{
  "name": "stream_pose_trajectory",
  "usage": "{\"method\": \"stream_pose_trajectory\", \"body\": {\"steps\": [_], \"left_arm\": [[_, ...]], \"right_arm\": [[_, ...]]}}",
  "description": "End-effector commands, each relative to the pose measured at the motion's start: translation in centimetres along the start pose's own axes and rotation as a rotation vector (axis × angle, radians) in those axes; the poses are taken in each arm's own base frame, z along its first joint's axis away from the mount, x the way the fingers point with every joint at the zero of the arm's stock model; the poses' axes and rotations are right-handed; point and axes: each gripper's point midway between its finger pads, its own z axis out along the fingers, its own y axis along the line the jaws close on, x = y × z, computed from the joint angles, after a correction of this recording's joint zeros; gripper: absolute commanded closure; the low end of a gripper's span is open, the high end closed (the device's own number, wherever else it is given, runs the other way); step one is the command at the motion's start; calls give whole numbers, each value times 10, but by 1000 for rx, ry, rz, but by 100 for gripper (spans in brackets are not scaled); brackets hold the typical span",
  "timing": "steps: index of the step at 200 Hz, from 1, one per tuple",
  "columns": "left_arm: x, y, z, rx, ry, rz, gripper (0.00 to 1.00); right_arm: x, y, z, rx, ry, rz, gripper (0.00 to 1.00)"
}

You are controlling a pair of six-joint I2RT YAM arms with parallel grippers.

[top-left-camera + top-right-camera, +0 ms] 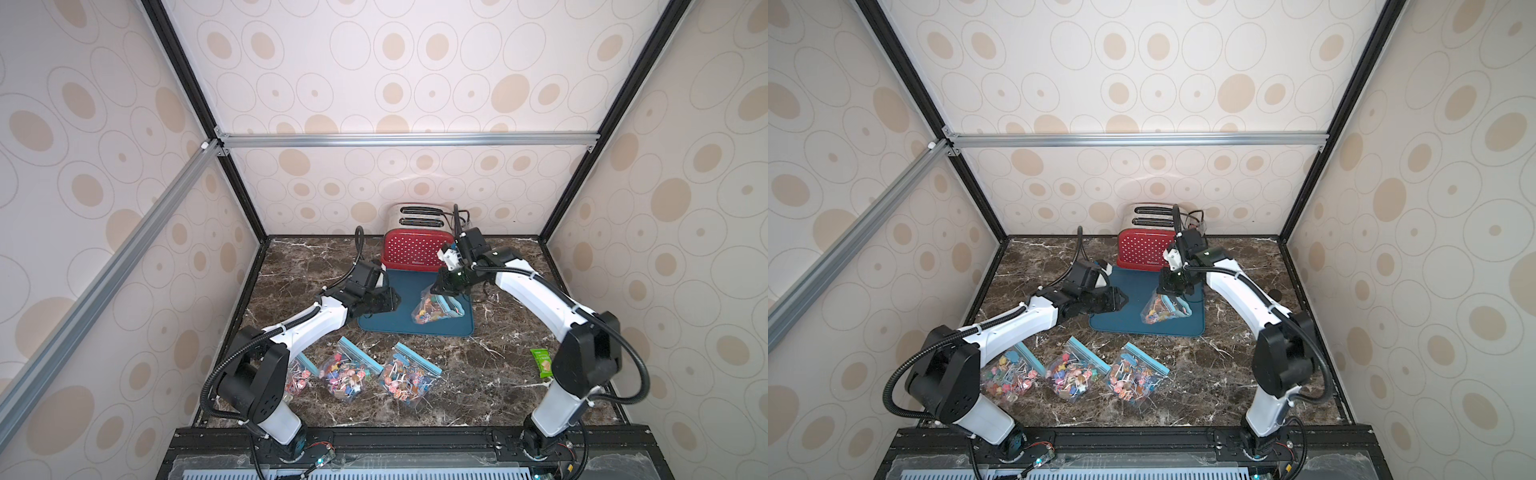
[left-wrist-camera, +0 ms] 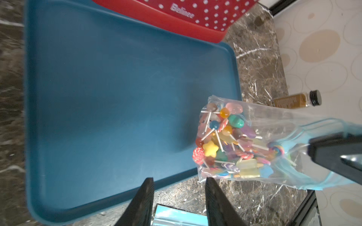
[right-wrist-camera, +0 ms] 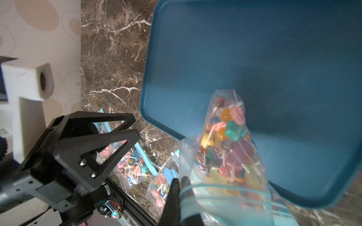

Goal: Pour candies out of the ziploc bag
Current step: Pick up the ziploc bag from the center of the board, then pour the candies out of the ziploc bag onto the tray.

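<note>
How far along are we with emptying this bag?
Done: right gripper holds the ziploc bag by its zip end over the blue tray. In hand: left gripper, open and empty, waits beside it. Left: all candies are inside; none poured.

Tray (image 1: 399, 324) on table (image 1: 498, 382), centre-back. Toaster (image 1: 411, 249) just behind tray, against back wall. Ziploc bag (image 1: 434, 309), candies (image 2: 225, 140) inside, over tray's right half, hanging from right gripper (image 1: 440, 286). Left gripper (image 1: 392, 300) above tray's left edge. Three more bags in row on table before tray: left bag (image 1: 299, 378), middle bag (image 1: 347, 372), right bag (image 1: 409, 376). Snack packet (image 1: 543, 361) on table far right, beside right arm. Bottle (image 2: 295, 100) on table right of tray.
</note>
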Motion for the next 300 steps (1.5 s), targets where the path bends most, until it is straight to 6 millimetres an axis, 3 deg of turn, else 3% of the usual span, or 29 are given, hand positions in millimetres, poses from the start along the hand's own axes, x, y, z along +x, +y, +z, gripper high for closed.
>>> {"method": "stream_pose_trajectory", "body": {"steps": [1, 24, 42, 90, 121, 171, 260, 283, 300], "left_arm": [[-20, 8, -21, -59, -50, 24, 56], [-24, 18, -25, -130, -51, 43, 55], [-23, 19, -20, -134, -42, 40, 54], [-11, 19, 18, -78, 32, 13, 49], [-5, 15, 47, -19, 73, -8, 47], [-12, 9, 70, 14, 75, 31, 42], [-5, 22, 99, -23, 138, 43, 43], [-4, 22, 101, -20, 149, 48, 46], [-4, 20, 102, -6, 150, 43, 56]], "right_arm": [[-23, 34, 8, -143, -11, -74, 100], [-38, 51, 20, -207, -25, -105, 100], [-40, 50, 28, -220, -42, -116, 100], [-6, -13, 68, -48, 31, -64, 100], [10, -40, 75, 40, 40, -26, 100], [13, -39, 76, 26, 28, 10, 100], [10, -32, 73, 2, 21, 13, 100], [10, -31, 73, -1, 21, 14, 100], [11, -32, 74, -1, 25, 18, 100]]}}
